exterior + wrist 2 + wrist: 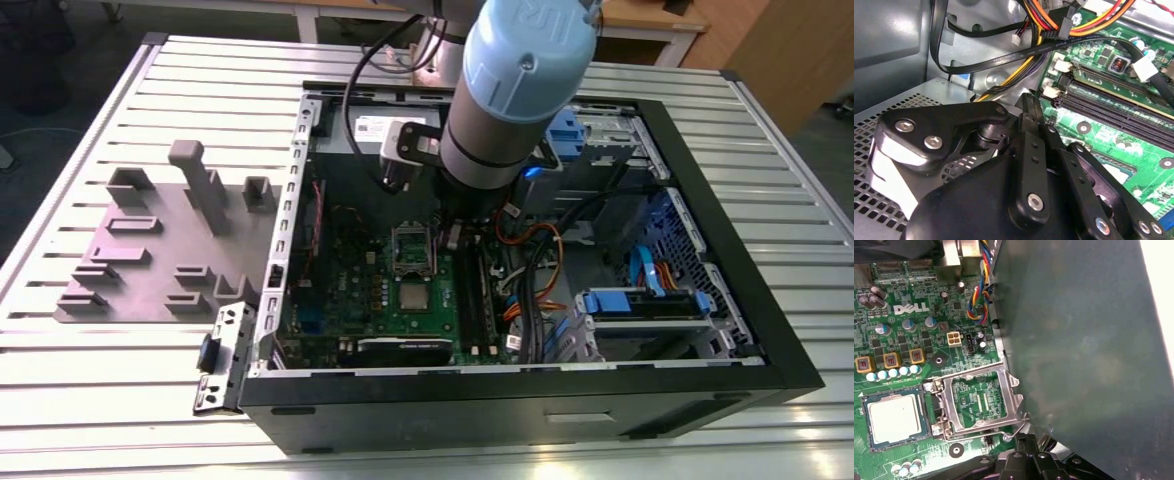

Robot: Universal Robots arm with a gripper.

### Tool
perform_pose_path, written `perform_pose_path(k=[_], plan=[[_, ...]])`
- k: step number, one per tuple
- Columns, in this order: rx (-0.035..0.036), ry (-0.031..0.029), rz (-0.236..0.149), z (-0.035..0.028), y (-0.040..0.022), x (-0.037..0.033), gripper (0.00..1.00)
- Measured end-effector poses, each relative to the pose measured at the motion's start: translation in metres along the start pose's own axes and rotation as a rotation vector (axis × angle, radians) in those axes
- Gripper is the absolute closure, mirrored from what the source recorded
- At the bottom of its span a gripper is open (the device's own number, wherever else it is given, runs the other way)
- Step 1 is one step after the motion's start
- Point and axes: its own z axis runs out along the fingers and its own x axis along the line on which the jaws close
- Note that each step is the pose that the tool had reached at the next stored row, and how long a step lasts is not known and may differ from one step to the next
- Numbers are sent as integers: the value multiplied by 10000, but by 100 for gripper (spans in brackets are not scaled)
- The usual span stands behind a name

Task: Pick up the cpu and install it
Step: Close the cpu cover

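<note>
The cpu [895, 418] is lying flat, metal top upward, inside the black socket [924, 412] on the green board [909, 335]. Nothing is gripping or covering it. In the exterior view the cpu [415, 297] is sitting near the middle of the board, inside the open computer case [534, 405].

Just beside the cpu, the hinged metal frame [979, 402] is lying swung open, with green board showing through its window. A wire lever [1015, 429] is running along the frame's edge, leading away from the cpu.

The gripper [1025, 441] is hanging near that lever, with the frame between it and the cpu. Whether it is touching the lever cannot be told. In the second wrist view the jaws of the gripper [1026, 102] are standing closed together, with nothing held between them.

Long dark memory slots [1114, 97] are running across the board beside the gripper, and orange and yellow cables [1054, 20] are crossing above them.

The arm [521, 90] is reaching down into the case from above. Blue drive brackets [641, 300] are sitting toward the exterior view's right. The case is resting on a slatted counter [120, 400]. A grey fixture plate [160, 250] with raised blocks is lying on the counter at the exterior view's left.
</note>
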Motion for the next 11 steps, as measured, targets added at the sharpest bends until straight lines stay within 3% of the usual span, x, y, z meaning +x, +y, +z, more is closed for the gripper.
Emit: perform_pose_path(k=[11], plan=[[13,-8,52,-45,5,-11,89]])
